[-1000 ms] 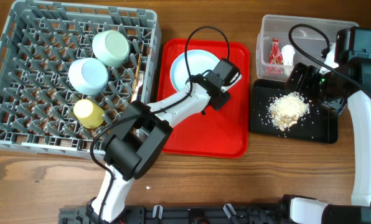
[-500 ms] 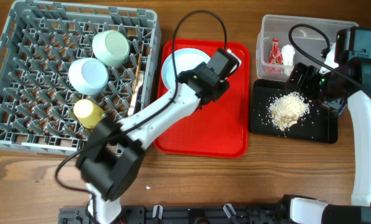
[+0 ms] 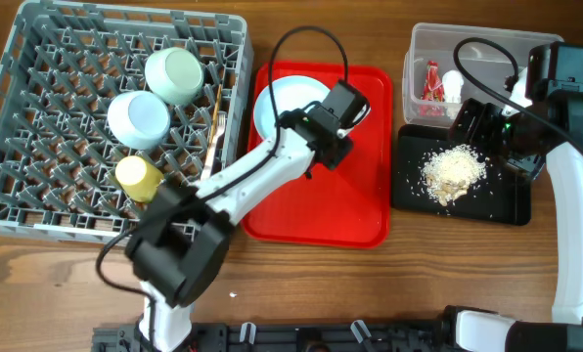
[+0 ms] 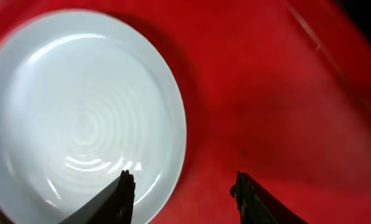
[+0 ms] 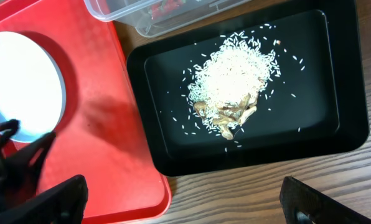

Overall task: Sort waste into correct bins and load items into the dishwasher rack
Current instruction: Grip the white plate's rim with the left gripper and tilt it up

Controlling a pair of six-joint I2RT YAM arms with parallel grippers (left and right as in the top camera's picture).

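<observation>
Two spread, empty left fingers (image 4: 182, 190) straddle the smooth round pale-blue plate's (image 4: 79, 112) rim on a glossy red tray (image 4: 279, 106); right fingers (image 5: 185, 208) gape above heaped rice crumbs (image 5: 235, 78).

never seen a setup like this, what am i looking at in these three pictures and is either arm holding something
These are two robot arms at a wooden table, each ending in a two-finger gripper. One picture looks down from above; the other two come from cameras on the wrists.

The left gripper hangs open over the rim of a pale-blue plate on a red tray, holding nothing. The right gripper is open and empty above a black tray of rice crumbs.

Behind that tray, a clear tub holds a red wrapper. The grey dishwasher rack holds two bowls and a yellow cup.
</observation>
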